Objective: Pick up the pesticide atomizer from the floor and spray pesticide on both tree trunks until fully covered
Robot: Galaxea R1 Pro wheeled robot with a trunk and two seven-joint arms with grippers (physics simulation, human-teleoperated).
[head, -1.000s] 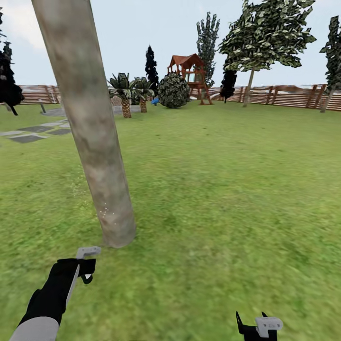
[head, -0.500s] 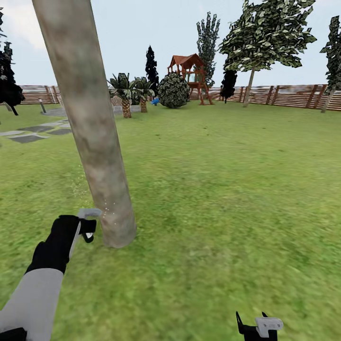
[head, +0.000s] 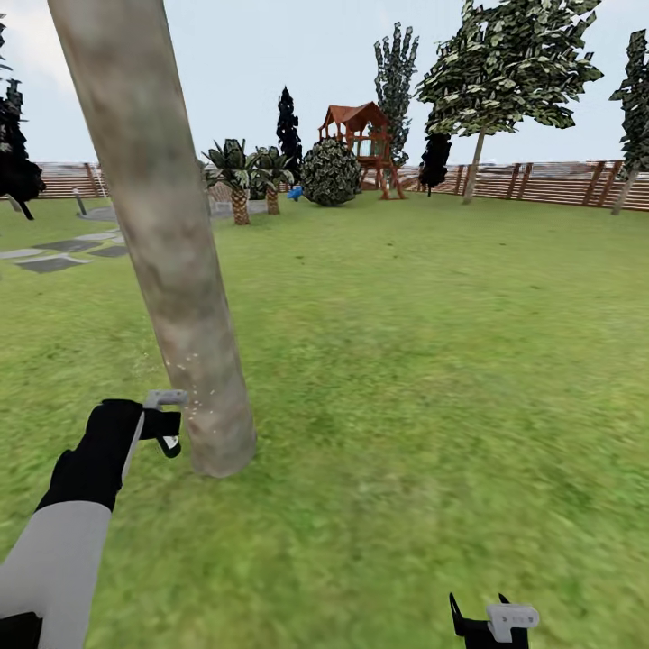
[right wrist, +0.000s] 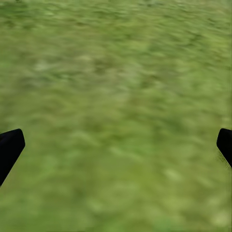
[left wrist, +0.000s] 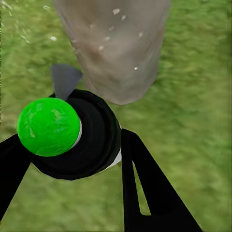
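Note:
My left gripper (left wrist: 67,140) is shut on the pesticide atomizer (left wrist: 92,137), a black bottle with a round green cap (left wrist: 48,126). Its grey nozzle points at the foot of the near tree trunk (left wrist: 116,48). In the head view the left gripper (head: 167,422) hangs just beside the thick grey-brown trunk (head: 171,261), low down. White specks of pesticide (head: 191,389) dot the bark there. A second tree (head: 514,63) with pale blocky leaves stands far back right by the fence. My right gripper (head: 491,622) is open over bare grass.
Grass lawn (head: 406,361) spreads all around, ringed by a brown slat fence (head: 550,180). Far back are a round bush (head: 330,171), two small palms (head: 239,176), a wooden play tower (head: 365,144) and dark conifers (head: 395,72). Grey paving stones (head: 63,252) lie at the left.
My left arm has risen and brought the atomizer close against the trunk's base. White specks now show a little higher on the bark. The right gripper has stayed put.

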